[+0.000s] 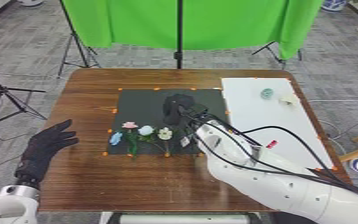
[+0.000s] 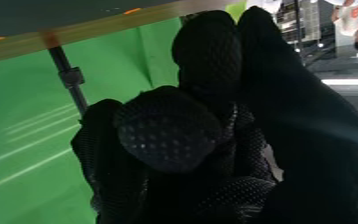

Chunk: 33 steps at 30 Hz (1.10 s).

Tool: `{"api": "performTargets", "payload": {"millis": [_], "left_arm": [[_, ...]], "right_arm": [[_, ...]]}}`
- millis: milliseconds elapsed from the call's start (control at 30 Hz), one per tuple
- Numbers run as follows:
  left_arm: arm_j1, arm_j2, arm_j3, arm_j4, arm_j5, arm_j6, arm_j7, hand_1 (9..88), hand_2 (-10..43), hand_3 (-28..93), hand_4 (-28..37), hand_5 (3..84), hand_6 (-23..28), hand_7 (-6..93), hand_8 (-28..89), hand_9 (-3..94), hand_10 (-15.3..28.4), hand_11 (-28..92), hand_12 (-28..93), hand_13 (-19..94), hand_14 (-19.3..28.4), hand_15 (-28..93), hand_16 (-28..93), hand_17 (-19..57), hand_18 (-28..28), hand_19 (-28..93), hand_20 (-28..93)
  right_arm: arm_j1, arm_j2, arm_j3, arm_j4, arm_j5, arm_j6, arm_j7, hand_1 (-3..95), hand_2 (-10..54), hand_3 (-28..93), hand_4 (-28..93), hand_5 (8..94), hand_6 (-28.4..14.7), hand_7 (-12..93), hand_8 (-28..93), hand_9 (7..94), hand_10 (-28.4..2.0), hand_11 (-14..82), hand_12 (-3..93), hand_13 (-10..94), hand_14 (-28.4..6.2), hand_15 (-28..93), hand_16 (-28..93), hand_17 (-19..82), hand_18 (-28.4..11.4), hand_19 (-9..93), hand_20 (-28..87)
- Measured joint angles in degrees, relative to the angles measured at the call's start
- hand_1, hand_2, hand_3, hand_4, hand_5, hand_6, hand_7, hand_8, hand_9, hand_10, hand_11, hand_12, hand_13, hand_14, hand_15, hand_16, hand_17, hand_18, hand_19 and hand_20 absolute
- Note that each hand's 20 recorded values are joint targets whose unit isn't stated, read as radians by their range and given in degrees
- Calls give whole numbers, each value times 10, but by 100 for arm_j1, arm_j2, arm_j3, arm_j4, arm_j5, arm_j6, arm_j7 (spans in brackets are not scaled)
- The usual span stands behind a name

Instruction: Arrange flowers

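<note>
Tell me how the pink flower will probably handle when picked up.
The pink flower is probably light, a small bloom on a thin green stem. The bloom is wider than the stem, so it may tip head-down. Lying on the dark mat, it might slide if nudged.

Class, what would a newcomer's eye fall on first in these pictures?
Probably the bright green cloth, hanging beyond the far edge of the table. Next, the black-gloved right hand over the dark mat, then the small flowers on its near part.
</note>
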Motion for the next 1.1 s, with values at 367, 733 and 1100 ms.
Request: {"api": "performTargets", "payload": {"millis": [367,733,1100], "left_arm": [[16,0,-35,-11,0,-4,-15,240,135,621,-283,426,54,83,-54,444,150,215,133,387,200,294,-10,63,162,198,210],[112,0,-114,-81,0,-1,-23,240,135,621,-283,426,54,85,-55,444,150,215,134,388,199,295,-10,63,162,198,210],[172,-33,-171,-123,1,6,-22,239,136,617,-283,425,54,84,-55,444,149,216,133,388,199,295,-10,62,162,198,210]], "right_arm": [[-131,97,421,-213,57,87,14,525,-95,590,-147,749,-6,266,96,860,-96,305,383,923,-9,565,377,626,-139,932,551],[-102,946,1709,-429,-169,13,834,266,-95,630,-108,610,-13,143,-76,707,-168,244,276,830,-68,612,363,565,-179,932,570],[104,1837,2305,703,-303,-2246,2020,154,-85,564,-94,450,-14,34,-60,607,-214,94,237,770,-122,605,346,516,-214,932,514]]}}
